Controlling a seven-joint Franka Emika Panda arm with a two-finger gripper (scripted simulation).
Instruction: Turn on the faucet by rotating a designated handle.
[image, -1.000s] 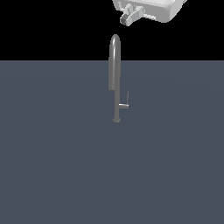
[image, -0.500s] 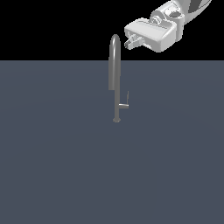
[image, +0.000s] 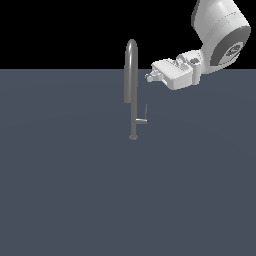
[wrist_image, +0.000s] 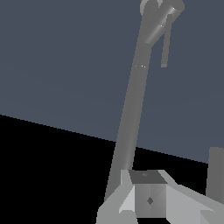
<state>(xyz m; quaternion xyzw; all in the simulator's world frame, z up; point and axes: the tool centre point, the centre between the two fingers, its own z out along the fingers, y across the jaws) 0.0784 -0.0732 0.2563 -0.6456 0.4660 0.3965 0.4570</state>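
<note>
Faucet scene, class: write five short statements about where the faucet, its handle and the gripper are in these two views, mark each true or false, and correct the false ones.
1. The gripper is closed around the handle. False: it is apart from the handle, higher up and beside the spout.
2. The faucet stands upright on the grey surface. True.
3. In the exterior view, the handle sticks out from the stem toward the view's right. True.
4. In the exterior view, the gripper is on the left of the faucet. False: it is on the view's right.
5. The wrist view shows the spout and handle. True.
</note>
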